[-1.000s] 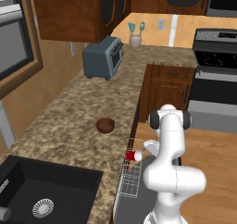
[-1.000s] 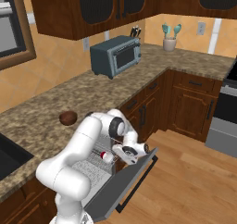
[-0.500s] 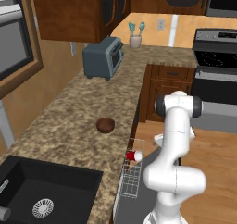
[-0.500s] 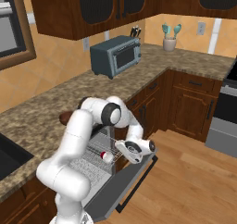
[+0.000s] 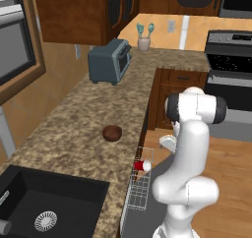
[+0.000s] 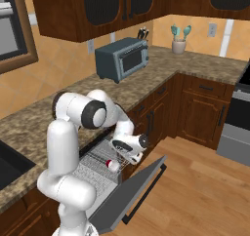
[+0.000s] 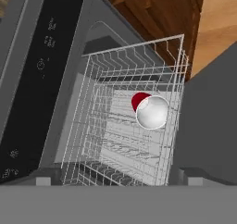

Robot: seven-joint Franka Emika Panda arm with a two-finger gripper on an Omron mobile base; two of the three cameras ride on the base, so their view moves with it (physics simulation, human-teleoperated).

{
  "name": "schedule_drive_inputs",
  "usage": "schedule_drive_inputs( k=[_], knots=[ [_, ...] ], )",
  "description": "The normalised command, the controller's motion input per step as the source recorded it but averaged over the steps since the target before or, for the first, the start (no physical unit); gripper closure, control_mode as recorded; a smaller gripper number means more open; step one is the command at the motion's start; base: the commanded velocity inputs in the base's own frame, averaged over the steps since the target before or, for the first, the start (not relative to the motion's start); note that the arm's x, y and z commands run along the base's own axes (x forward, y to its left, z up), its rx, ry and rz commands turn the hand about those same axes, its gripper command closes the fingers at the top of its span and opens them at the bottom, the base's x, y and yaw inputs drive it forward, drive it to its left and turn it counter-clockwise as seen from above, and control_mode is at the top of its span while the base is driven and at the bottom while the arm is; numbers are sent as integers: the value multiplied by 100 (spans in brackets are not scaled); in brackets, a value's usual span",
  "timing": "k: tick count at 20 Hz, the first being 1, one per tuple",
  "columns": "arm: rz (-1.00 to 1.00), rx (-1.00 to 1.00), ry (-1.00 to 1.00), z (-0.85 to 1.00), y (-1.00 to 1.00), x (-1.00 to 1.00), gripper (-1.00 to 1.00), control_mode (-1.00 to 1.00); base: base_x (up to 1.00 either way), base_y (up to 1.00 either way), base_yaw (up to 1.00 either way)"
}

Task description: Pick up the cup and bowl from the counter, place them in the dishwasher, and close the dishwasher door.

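a kitchen with a long speckled granite counter (image 5: 74,129) over reddish wood cabinets, wood floor beyond. the dishwasher door (image 6: 129,193) hangs lowered, the white wire rack (image 7: 122,126) pulled out over it. the cup (image 7: 149,109) lies on its side in the rack, long axis roughly level, white mouth facing the hand camera. the gripper (image 6: 132,156) hovers just above it, jaws spread and empty, apart from the cup. the bowl (image 5: 112,132) sits upright on the counter, well apart from the gripper

Even, bright rendered light with no glare; shadows soft and faint; all 3 views sharp, slightly pixelated, undistorted.
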Motion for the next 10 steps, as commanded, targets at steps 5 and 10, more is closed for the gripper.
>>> schedule_drive_inputs(
  k=[5, 10],
  knots=[
    [0, 0, 22, 100, 10, -17, -100, -100, 0, 0, 0],
    [2, -4, 13, 70, 49, 0, -100, -100, 0, 0, 0]
  ],
)
